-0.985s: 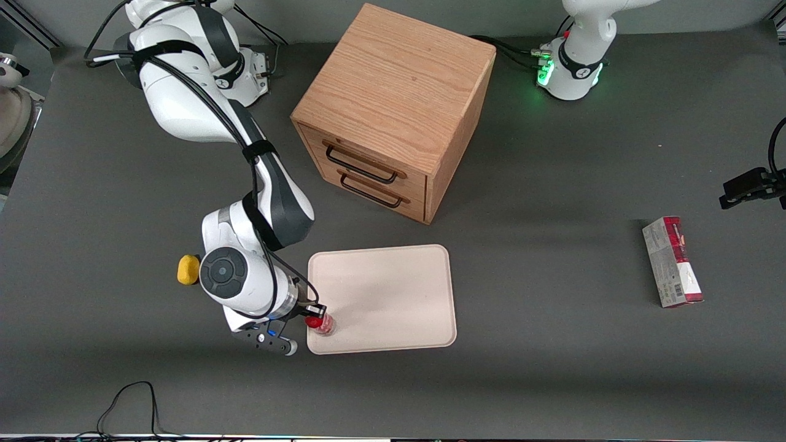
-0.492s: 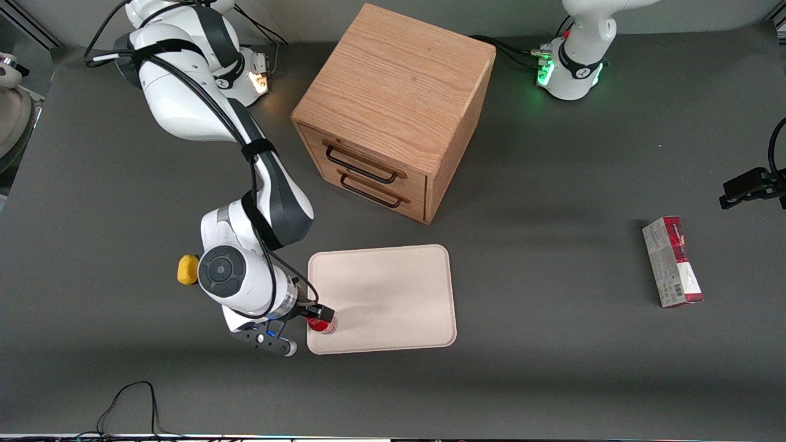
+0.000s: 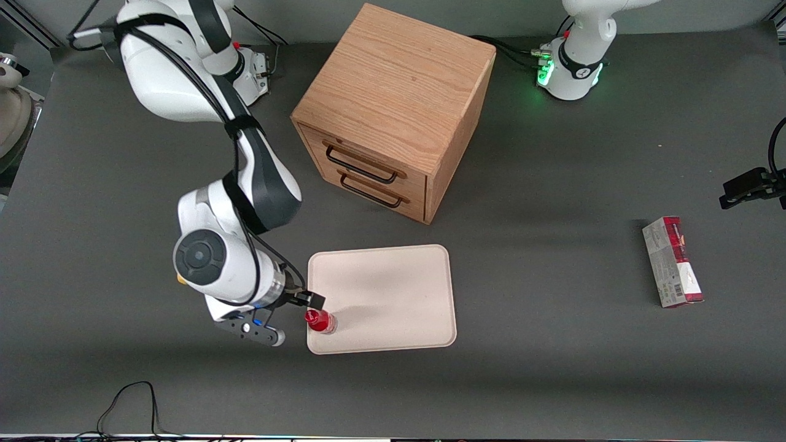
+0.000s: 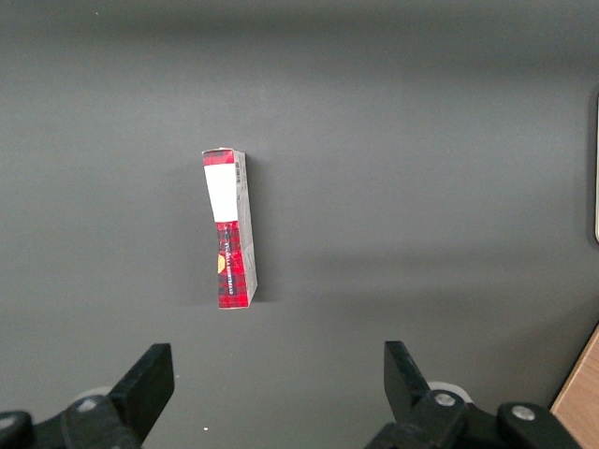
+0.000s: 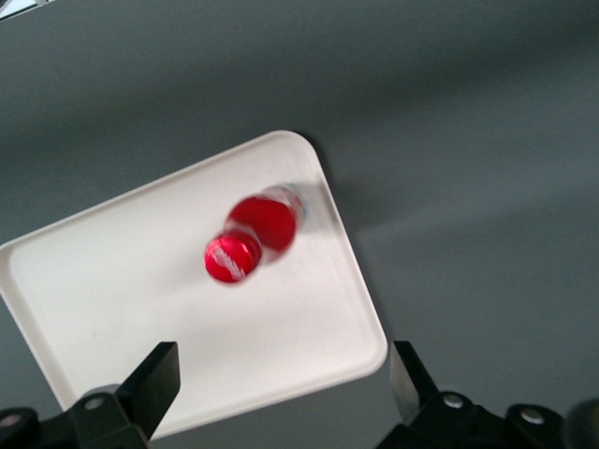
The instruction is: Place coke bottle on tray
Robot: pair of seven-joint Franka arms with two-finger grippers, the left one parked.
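Observation:
The coke bottle (image 3: pixel 320 321), tiny and red with a red cap, stands upright on the cream-white tray (image 3: pixel 393 294), just inside the tray's corner nearest the front camera at the working arm's end. My gripper (image 3: pixel 302 304) hangs open above and beside the bottle, toward the working arm's end, touching nothing. In the right wrist view the bottle (image 5: pixel 253 238) shows from above on the tray (image 5: pixel 112 290). The gripper (image 5: pixel 284 379) has its fingers spread wide with the bottle on the tray below them.
A wooden two-drawer cabinet (image 3: pixel 393 104) stands farther from the front camera than the tray. A red-and-grey carton (image 3: pixel 672 261) (image 4: pixel 230 229) lies toward the parked arm's end. A yellow lump (image 3: pixel 180 280) peeks out under the working arm.
The gripper has let go of the bottle, risen and drawn back toward the working arm's end. The bottle stays standing on the tray's corner.

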